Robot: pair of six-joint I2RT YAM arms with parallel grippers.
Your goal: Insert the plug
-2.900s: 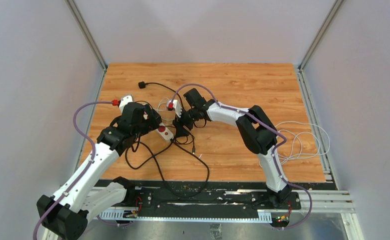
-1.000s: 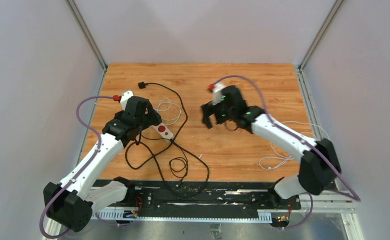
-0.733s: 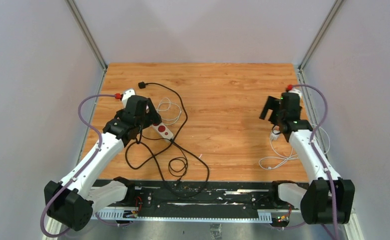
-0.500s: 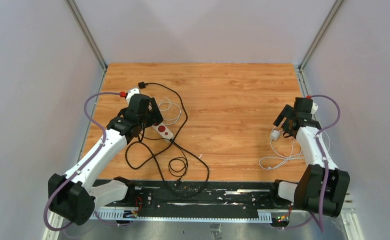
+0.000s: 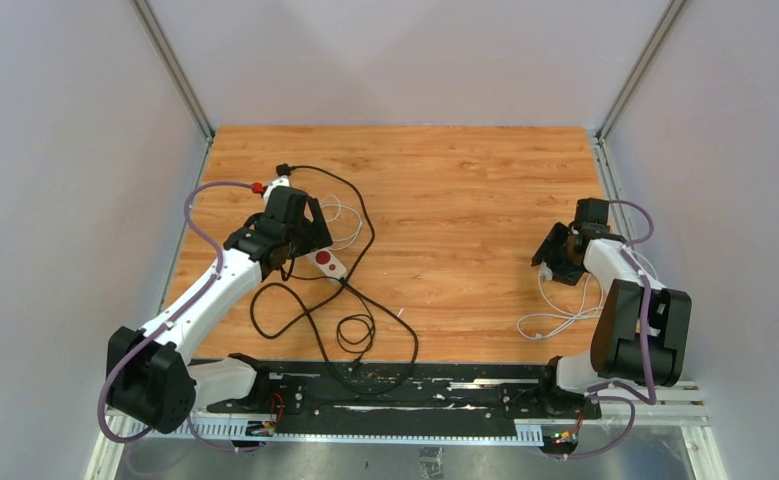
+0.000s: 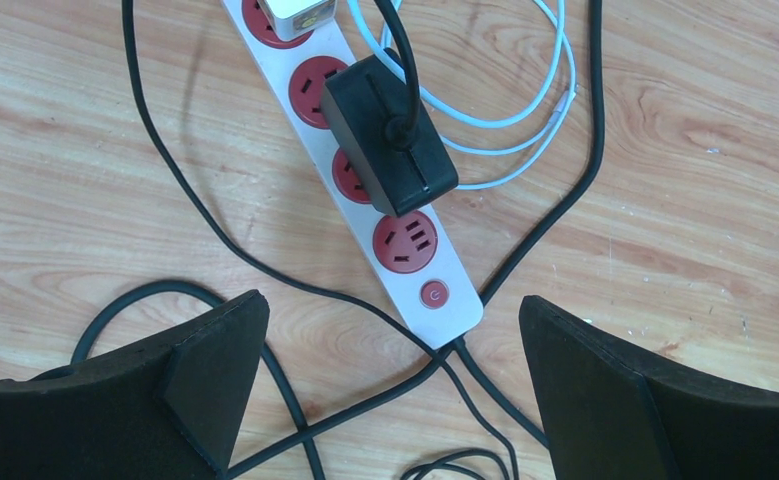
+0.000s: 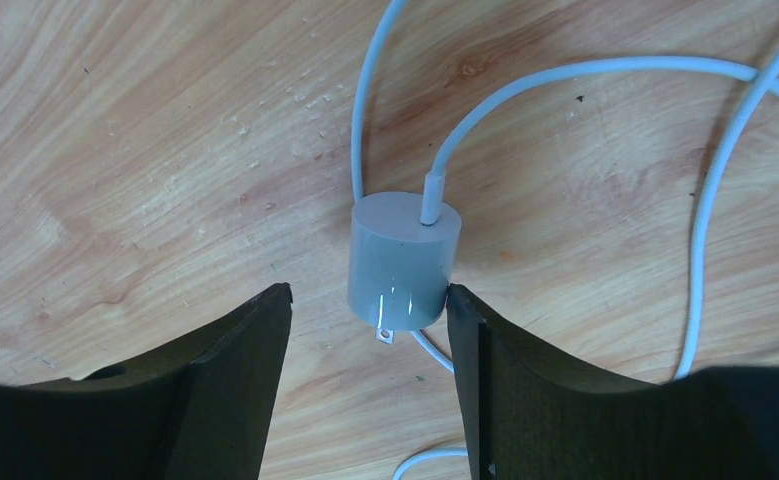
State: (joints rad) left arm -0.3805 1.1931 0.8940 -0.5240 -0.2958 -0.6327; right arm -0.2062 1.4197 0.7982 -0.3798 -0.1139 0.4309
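The white round plug (image 7: 402, 258) lies on the wooden table with its prongs away from the camera and its white cable (image 7: 705, 200) trailing off. My right gripper (image 7: 368, 292) is open and straddles it: the right finger touches the plug's side, the left finger stands apart. From above, this gripper (image 5: 555, 262) sits low at the table's right edge over the plug (image 5: 546, 271). The white power strip (image 6: 452, 300) with red sockets lies below my open left gripper (image 6: 390, 303). A black adapter (image 6: 390, 135) and a white charger (image 6: 298, 12) sit in its sockets. One socket near the switch is free.
Black cables (image 5: 345, 320) loop around the strip and toward the near edge, with a loose black plug (image 5: 283, 170) at the far end. The white cable (image 5: 565, 315) coils by the right edge, next to the metal frame rail (image 5: 615, 200).
My right arm swung from the table's middle to the right edge, dropped over the white plug, and its jaws have narrowed around it. My left arm edged forward over the strip, still open.
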